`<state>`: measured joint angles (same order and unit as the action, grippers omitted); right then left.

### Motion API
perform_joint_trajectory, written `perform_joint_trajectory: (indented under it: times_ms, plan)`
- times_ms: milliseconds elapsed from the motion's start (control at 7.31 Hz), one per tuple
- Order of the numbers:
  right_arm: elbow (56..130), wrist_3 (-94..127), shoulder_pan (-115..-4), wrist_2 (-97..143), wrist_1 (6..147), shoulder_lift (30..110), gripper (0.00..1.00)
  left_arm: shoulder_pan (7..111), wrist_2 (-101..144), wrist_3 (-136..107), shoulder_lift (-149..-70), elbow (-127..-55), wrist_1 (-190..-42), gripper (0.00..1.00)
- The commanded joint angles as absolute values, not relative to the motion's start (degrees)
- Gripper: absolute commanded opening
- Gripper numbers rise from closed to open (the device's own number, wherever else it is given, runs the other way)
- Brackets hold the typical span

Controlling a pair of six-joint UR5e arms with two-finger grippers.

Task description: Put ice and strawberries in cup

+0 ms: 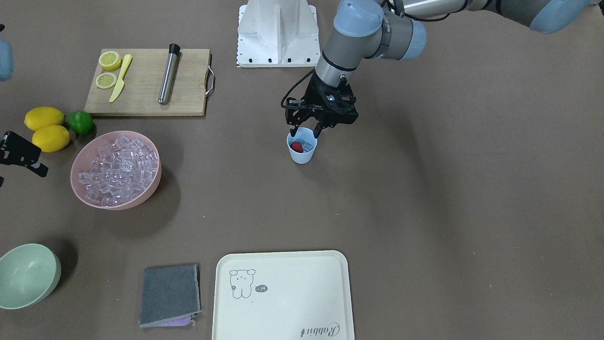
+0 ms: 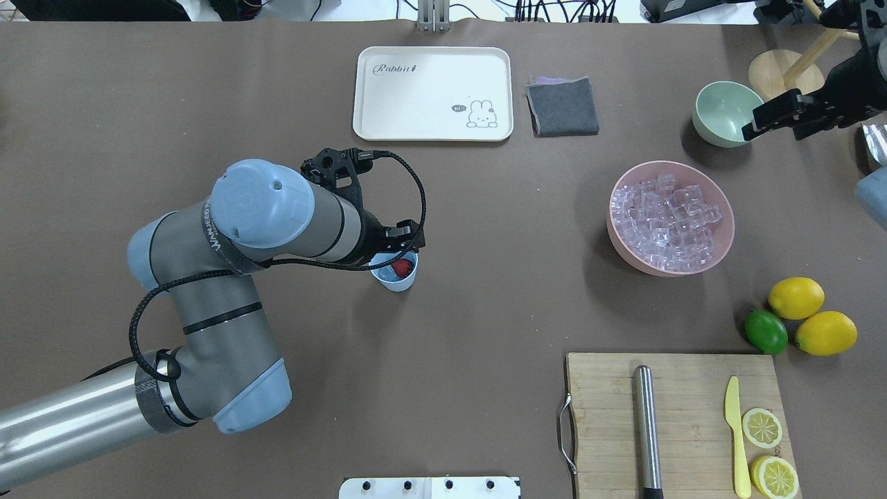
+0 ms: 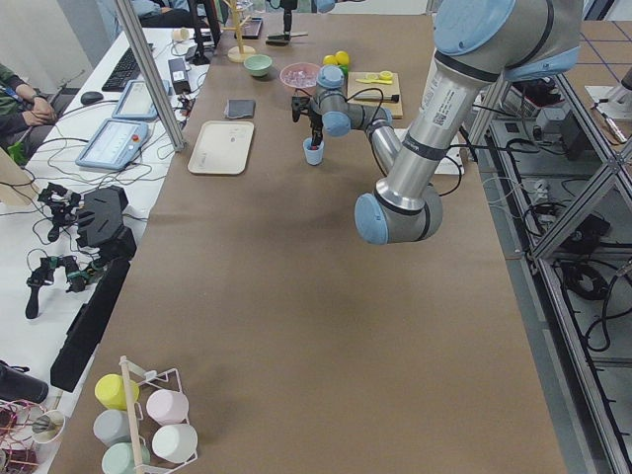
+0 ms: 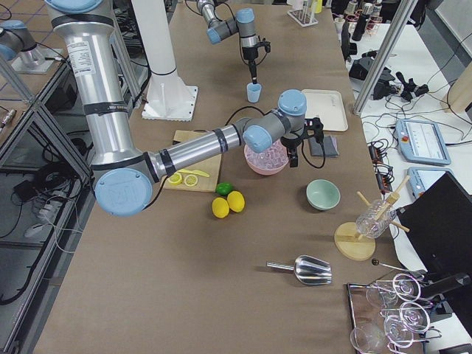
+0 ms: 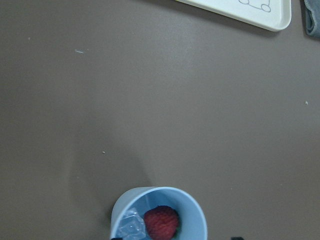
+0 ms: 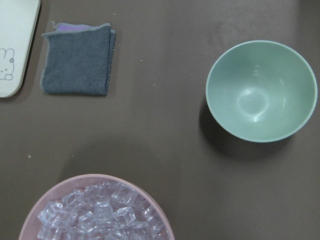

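Smooth plastic cup, glassy ice

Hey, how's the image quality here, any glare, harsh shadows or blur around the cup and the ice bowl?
Front-facing view: even light, the cup sharp, a soft shadow beside the pink bowl, small glints on the ice. Left wrist view: the strawberry crisp, the cup cropped at the bottom edge. Right wrist view: mild glare inside the green bowl.

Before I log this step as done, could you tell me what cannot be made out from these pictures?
1. Number of clear ice cubes in the light blue plastic cup: in the left wrist view the small red strawberry covers some and the bottom edge cuts the cup.
2. Right gripper, exact width of its opening: dark and small overhead; cut by the front-facing view's edge.
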<state>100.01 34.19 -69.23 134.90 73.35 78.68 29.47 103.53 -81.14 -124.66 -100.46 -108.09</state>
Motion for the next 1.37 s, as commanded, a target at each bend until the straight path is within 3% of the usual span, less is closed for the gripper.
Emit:
perform_joint_trajectory:
  times_ms: [0, 547, 1231]
  plan:
    - [100.02, 34.19, -69.69, 134.91, 73.39, 78.66, 0.99, 32.06, 103.71, -77.12, -123.93, -101.68, -107.84, 0.98]
    - [99.84, 23.42, -71.63, 132.29, 81.44, 78.75, 1.00, 42.08, 104.24, -60.65, -115.68, -101.43, -108.19, 0.98]
    - [93.53, 10.24, -78.81, 131.75, 84.29, 81.82, 0.99, 51.75, 101.07, -55.20, -101.18, -98.88, -117.94, 0.98]
